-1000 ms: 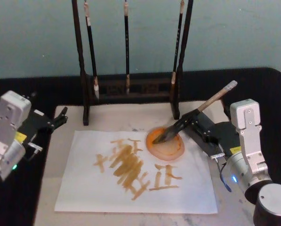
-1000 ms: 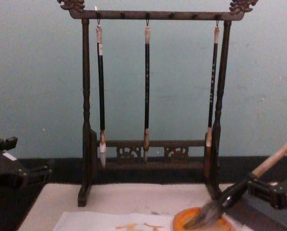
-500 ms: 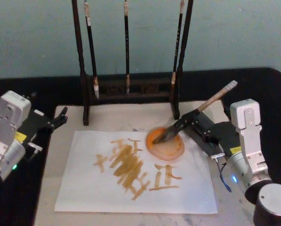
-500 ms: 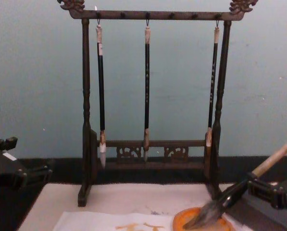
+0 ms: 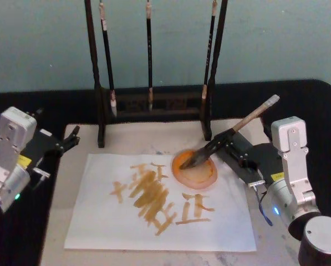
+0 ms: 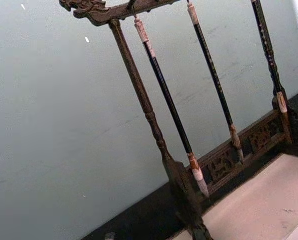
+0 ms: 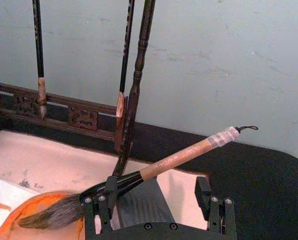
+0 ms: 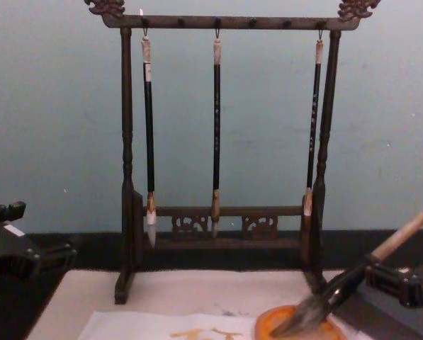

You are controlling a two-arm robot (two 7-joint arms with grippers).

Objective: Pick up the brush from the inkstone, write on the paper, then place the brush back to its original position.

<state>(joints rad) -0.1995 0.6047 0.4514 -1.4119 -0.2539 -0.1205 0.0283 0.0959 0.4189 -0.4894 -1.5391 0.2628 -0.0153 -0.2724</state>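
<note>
Ahead of me a plain pale blue-green wall (image 5: 276,39) closes off the room, evenly lit and bare. My tabletop (image 5: 320,105) is draped in black, with a beige mat (image 5: 137,143) lying across its middle. A dark carved wooden rack (image 8: 225,142) stands at the mat's far edge, close against the wall, and three thin brushes (image 8: 216,134) hang side by side from its top bar, their pale tips near the lower rail.
</note>
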